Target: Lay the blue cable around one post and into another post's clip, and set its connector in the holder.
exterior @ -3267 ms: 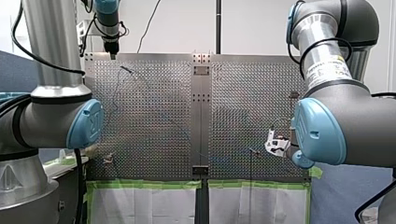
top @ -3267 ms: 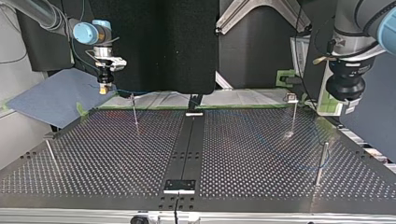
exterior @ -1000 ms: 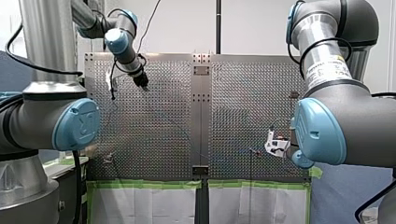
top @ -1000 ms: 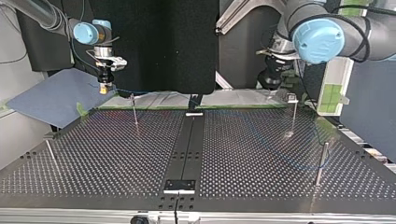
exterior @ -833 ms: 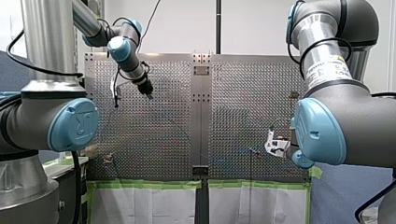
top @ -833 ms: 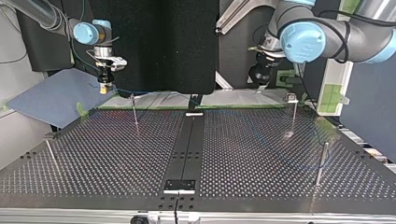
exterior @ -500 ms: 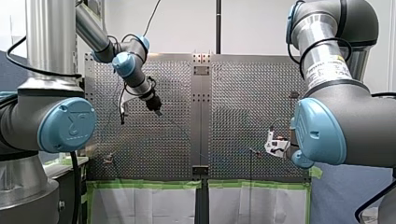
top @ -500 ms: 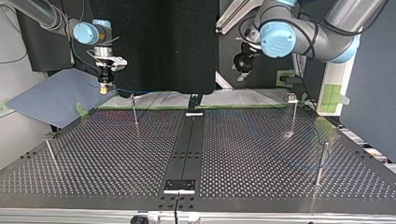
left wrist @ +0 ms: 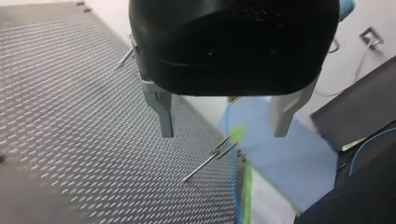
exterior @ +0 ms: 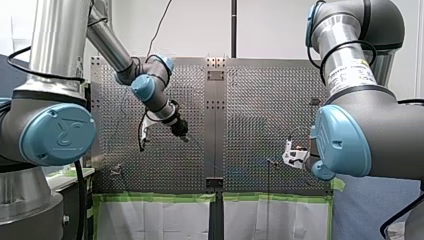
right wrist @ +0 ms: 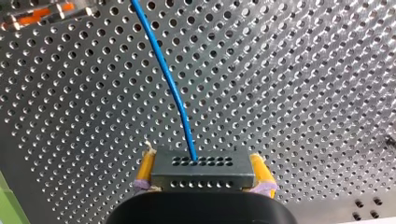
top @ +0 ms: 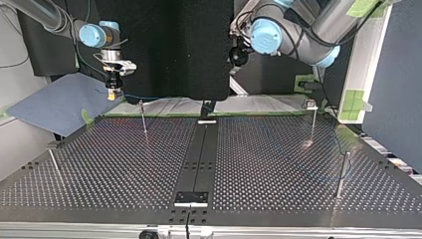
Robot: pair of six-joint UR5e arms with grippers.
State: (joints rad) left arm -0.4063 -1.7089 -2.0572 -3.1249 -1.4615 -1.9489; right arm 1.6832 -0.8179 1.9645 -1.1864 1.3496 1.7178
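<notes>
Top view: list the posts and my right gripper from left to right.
Edge post → my right gripper → far thin post → clip-topped post → dark post.

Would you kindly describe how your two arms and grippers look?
My left arm and my right arm are silver-grey tubes with pale blue joint caps and black cables; the right carries a white label. My left gripper is black with grey metal fingers; my right gripper has yellow pads.

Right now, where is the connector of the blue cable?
In the right wrist view, the connector sits clamped between my right gripper's yellow pads, over the perforated table, with the blue cable running out of it.
</notes>
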